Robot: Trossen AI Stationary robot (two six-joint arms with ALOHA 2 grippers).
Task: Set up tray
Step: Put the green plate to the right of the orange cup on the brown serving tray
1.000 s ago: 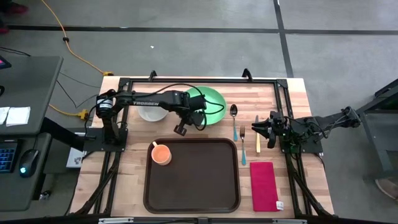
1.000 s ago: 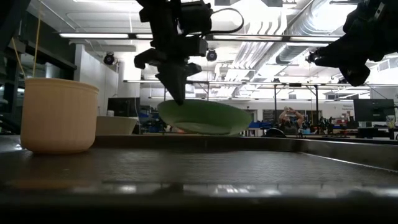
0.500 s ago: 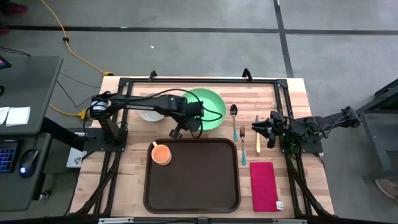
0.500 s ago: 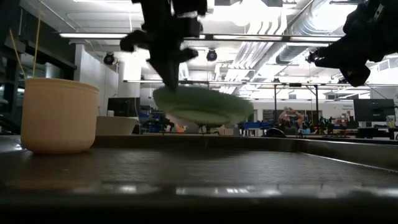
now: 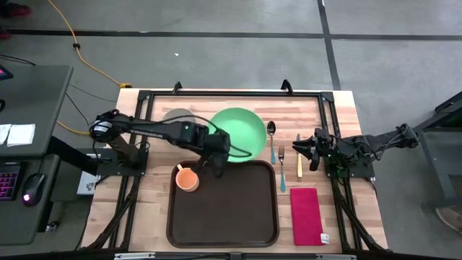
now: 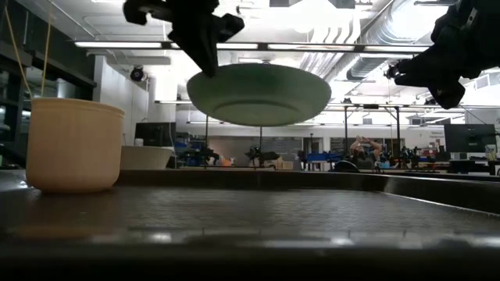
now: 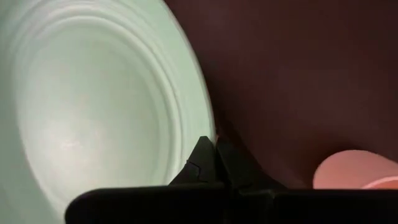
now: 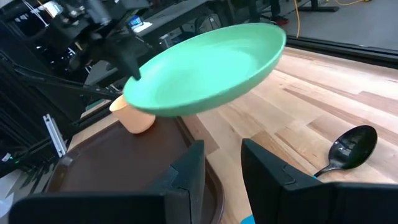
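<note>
Wooden table (image 5: 339, 115) on grey floor, brown tray (image 5: 222, 206) (cup (image 5: 187, 178) inside), left fingers (image 5: 219, 168) pinching lifted green plate (image 5: 238, 130), right fingers (image 5: 302, 151) parted, empty.

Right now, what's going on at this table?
The left gripper is shut on the rim of the green plate and holds it in the air above the table, over the far edge of the tray. An orange cup already stands in the tray's far left corner. The spoon, fork, knife and red napkin lie on the wood to the tray's right. The right gripper waits above the cutlery, empty.
</note>
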